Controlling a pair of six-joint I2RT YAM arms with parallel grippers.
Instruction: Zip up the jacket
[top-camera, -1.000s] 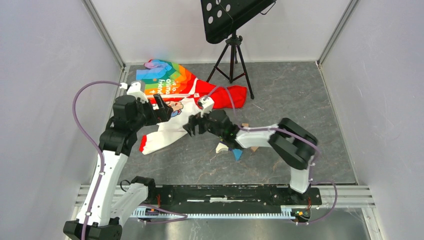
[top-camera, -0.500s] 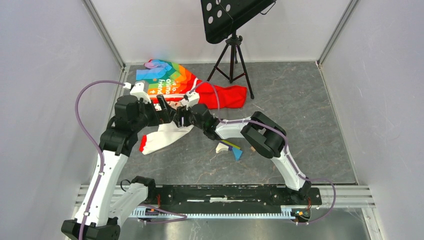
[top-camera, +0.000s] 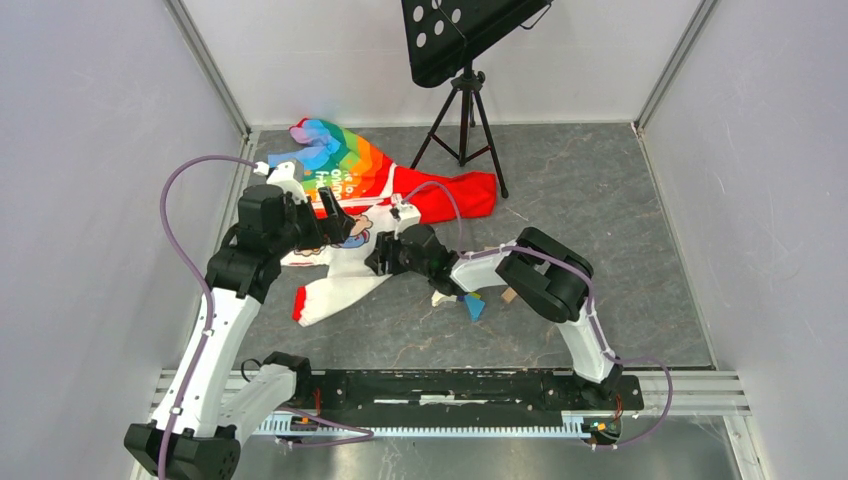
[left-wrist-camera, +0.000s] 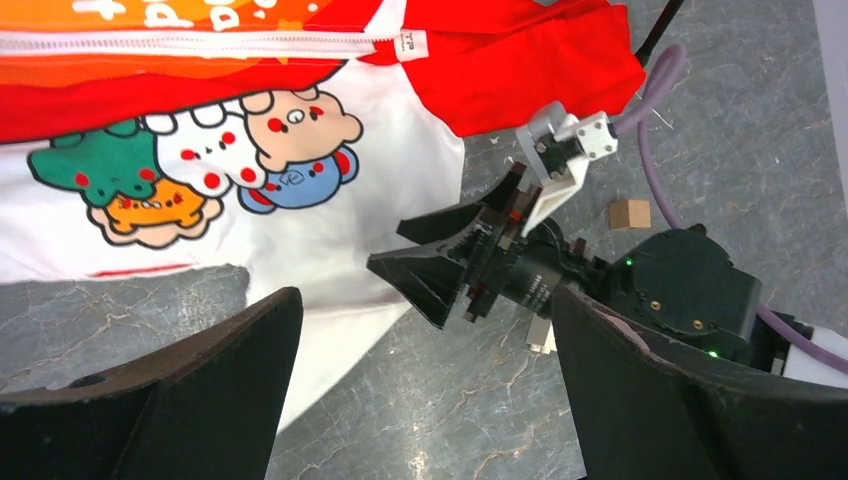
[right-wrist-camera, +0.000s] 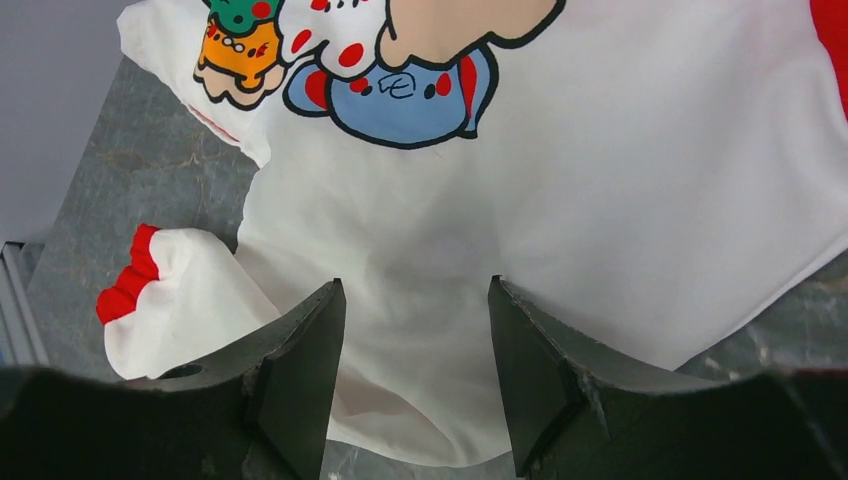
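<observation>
The jacket (top-camera: 345, 275) lies crumpled at the back left of the floor, with a rainbow panel (top-camera: 340, 165), a red sleeve (top-camera: 455, 195) and a red cuff (top-camera: 300, 305). In the left wrist view its zipper (left-wrist-camera: 200, 42) runs between the rainbow and white halves. My right gripper (top-camera: 378, 255) is down on the white front (right-wrist-camera: 600, 170). Its fingers (right-wrist-camera: 300, 360) stand apart, open, with a soft fold of white cloth bunched between them (right-wrist-camera: 415, 290). My left gripper (top-camera: 335, 228) hovers wide open (left-wrist-camera: 425, 300) high above the jacket, holding nothing.
A black music stand's tripod (top-camera: 465, 110) stands behind the red sleeve. Small white and blue blocks (top-camera: 465, 300) and a wooden cube (left-wrist-camera: 630, 213) lie under the right forearm. Grey walls enclose the floor on three sides. A metal rail (top-camera: 450, 385) runs along the near edge.
The right gripper's fingers have narrowed over the white cloth. The jacket's white part and its cuff have slid toward the near side. The left gripper has stayed wide open.
</observation>
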